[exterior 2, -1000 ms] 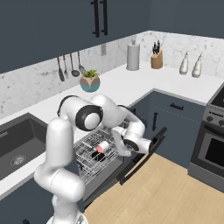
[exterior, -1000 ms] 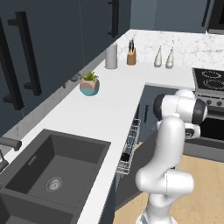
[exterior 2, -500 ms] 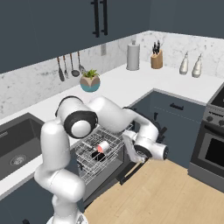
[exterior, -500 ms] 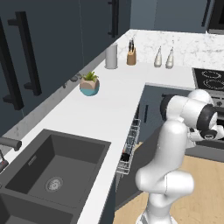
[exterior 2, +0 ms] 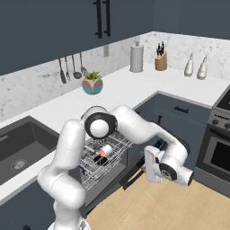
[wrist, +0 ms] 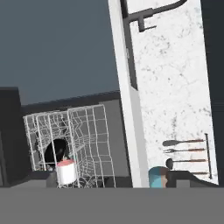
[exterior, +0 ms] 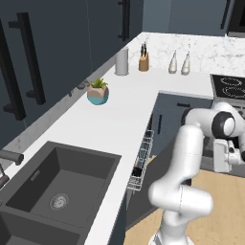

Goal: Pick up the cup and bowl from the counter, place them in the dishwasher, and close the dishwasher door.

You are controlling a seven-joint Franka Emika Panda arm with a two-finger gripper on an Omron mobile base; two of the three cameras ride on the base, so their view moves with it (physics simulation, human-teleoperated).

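Rack [exterior 2: 105,155]: cup [exterior 2: 106,151] + bowl [exterior 2: 99,160] inside.

Dark blue-grey tall cabinets [exterior: 43,52] line the left wall; a marbled backsplash [exterior 2: 31,92] carries hanging utensils [exterior 2: 72,69]; pale wood floor [exterior 2: 148,204] spreads near the steel oven [exterior 2: 220,152].

Arm swings further out from the rack [exterior 2: 101,155] vs 1 s ago: wrist and tool [exterior 2: 152,165] now well clear of the basket, out over the wood floor [exterior 2: 148,206] toward the oven [exterior 2: 220,150]. In left view the hand [exterior: 225,155] sits lower and further right, beside the oven front. Elbow stretches out more.
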